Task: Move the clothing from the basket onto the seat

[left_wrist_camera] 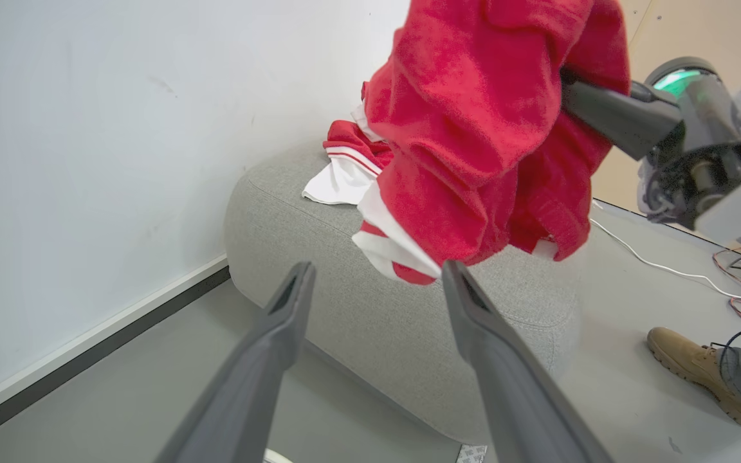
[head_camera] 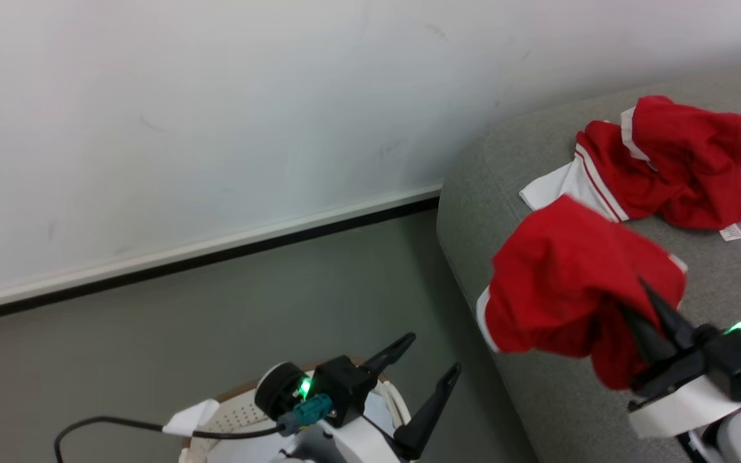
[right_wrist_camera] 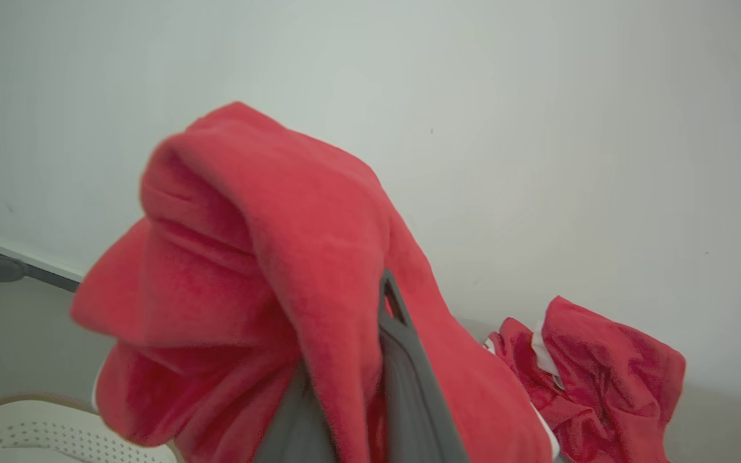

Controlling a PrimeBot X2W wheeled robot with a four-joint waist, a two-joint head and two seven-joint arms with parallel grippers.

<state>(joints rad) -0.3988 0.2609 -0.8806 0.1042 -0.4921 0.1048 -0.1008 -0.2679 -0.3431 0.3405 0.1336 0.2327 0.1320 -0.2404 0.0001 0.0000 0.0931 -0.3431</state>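
Protruding white label [head_camera: 732, 232] on clothing [head_camera: 679, 161], unreadable.

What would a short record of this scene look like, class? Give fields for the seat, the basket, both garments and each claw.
seat: grey sofa beside the wall
basket: white, perforated, tan rim, on the floor
held red garment: bunched, hanging over the seat's near edge
second red garment: crumpled on the seat
left claw: open, empty, above the basket
right claw: shut on held red garment
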